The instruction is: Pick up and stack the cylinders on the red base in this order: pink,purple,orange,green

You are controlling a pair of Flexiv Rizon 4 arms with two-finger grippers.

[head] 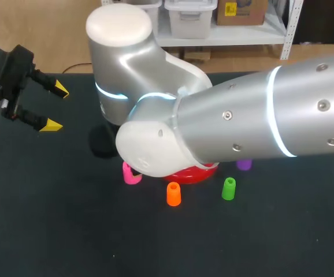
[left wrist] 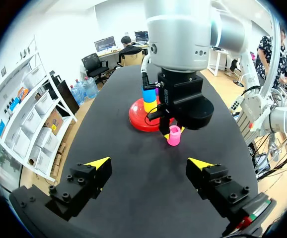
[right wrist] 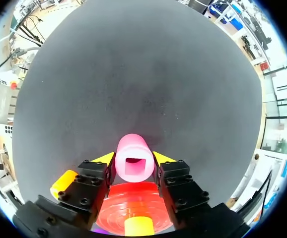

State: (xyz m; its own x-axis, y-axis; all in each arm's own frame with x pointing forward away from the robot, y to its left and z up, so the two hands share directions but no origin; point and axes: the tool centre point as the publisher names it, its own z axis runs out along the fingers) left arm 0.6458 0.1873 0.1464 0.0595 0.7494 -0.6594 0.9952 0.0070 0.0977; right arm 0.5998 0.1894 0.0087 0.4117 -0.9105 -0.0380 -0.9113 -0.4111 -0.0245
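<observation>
A robotics lab; my right arm (head: 242,115) over a black table (head: 51,219).

**No writing that can be read**

No letter, number, label or sign can be read on the tabletop (head: 51,231), on the red base (head: 195,175), or on the pink cylinder (head: 131,175), the orange cylinder (head: 173,194), the green cylinder (head: 229,188) and the purple cylinder (head: 244,164). Their visible surfaces are of plain colour.
</observation>
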